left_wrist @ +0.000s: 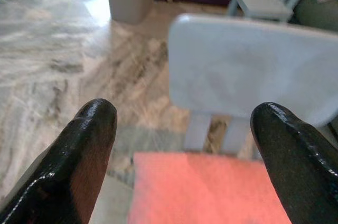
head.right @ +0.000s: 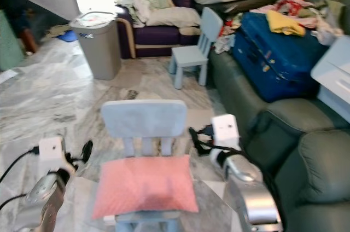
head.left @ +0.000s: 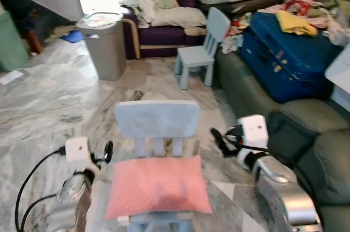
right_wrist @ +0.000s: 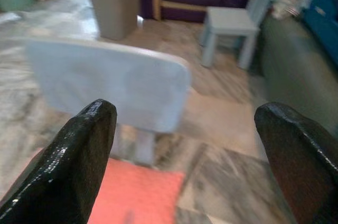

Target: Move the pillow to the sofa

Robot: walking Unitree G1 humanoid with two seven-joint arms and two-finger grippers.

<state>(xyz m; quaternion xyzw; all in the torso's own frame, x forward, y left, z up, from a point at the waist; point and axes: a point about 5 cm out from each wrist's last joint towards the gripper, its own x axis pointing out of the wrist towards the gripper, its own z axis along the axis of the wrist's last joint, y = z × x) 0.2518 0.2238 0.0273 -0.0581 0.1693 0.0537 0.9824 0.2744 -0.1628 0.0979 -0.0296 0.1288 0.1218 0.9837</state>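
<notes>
Marble floor (head.left: 49, 106) runs back to a purple couch (head.left: 164, 35) heaped with laundry, a grey bin (head.left: 105, 46) and a second small blue chair (head.left: 199, 51). Between the two grippers, slightly below them, the pink pillow (head.left: 158, 185) lies on the seat of a small pale-blue chair (head.left: 157, 120). The left gripper (head.left: 106, 152) hangs just beside the pillow's left edge, fingers spread apart and holding nothing. The right gripper (head.left: 219, 140) hangs beside the chair's right side, fingers likewise spread and empty. Just right of the right gripper stands the green sofa (head.left: 306, 133), with a blue suitcase (head.left: 284, 57) farther along it.
</notes>
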